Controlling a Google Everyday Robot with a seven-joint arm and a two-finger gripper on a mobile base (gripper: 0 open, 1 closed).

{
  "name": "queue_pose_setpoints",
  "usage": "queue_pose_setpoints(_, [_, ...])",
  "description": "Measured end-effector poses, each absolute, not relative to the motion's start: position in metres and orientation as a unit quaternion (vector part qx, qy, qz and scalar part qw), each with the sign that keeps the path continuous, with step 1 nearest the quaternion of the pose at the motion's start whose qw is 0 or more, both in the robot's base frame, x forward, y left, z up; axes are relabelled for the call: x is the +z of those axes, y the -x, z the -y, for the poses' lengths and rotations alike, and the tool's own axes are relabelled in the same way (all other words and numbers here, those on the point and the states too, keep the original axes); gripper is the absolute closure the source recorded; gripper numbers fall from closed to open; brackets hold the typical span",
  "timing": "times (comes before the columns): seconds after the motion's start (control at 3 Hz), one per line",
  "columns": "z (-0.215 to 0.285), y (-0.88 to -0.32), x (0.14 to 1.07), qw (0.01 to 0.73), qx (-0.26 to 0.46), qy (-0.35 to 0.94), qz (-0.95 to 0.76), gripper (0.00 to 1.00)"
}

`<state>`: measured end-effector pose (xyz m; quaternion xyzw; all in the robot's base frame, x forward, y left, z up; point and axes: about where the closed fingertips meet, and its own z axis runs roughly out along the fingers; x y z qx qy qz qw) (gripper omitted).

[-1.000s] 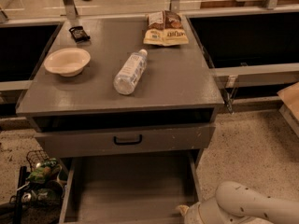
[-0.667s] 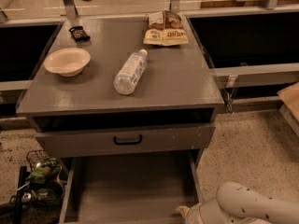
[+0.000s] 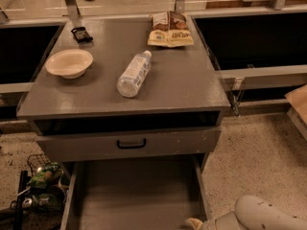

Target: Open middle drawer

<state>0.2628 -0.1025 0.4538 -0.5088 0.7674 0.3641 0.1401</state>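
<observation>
Speckled floor (image 3: 259,147) lies around a grey cabinet, and at the very bottom edge of the camera view sits the gripper (image 3: 194,223), low and right of centre, on the end of the white arm (image 3: 268,217). Only a pale tip of it shows, so whether it is clamped or released cannot be told.

Directly left of the gripper and running away beyond it is the middle drawer (image 3: 134,195). It stands pulled well out, with its plain grey inside bare and its own front and pull below the edge of the view. The gripper is at the drawer's right near corner; contact cannot be made out.

Farther left of the gripper, on the floor beside the drawer wall, lies a tangle of wire and green bits (image 3: 41,186).

Beyond the open drawer is a slimmer drawer front (image 3: 182,142) with a small black pull (image 3: 131,143), and a dark gap above it.

Farther off on the cabinet top (image 3: 192,85) are a clear bottle (image 3: 134,74) lying on its side, a pale bowl (image 3: 69,63) left of it, a small dark packet (image 3: 81,34) and snack bags (image 3: 170,30) at the back.

By my reading the opening is as good as done, as the drawer is far out. What seems left is drawing the arm clear.
</observation>
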Motion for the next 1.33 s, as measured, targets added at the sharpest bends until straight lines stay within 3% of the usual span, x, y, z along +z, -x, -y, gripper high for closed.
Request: queue_pose_setpoints(1.33, [0.115,-0.227,0.449,0.125,0.379,0.519,-0.756,0.0])
